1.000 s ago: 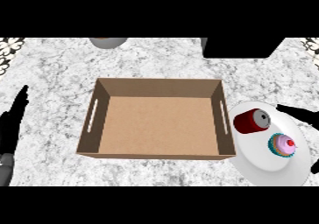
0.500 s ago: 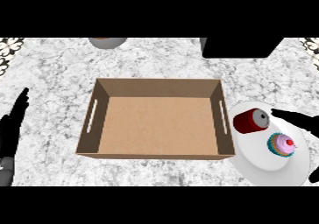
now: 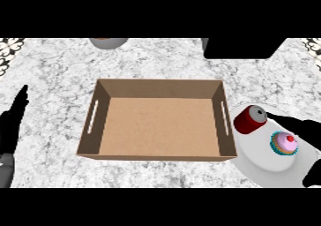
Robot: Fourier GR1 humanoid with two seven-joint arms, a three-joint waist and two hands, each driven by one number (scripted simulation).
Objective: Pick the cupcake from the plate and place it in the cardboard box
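Right hand [image 3: 311, 134] open (empty) beside cupcake [image 3: 285, 143].

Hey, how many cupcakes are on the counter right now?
1. The cupcake sits on the white plate, right of the cardboard box, beside a red can. The right hand covers part of the plate, so another could be hidden.

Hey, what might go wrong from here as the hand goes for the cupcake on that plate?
The can stands on the plate, close beside the cupcake, and the right hand is right next to it; a nudge might tip it into the cupcake. The box stands right beside the plate, so a low carry might clip its near wall.
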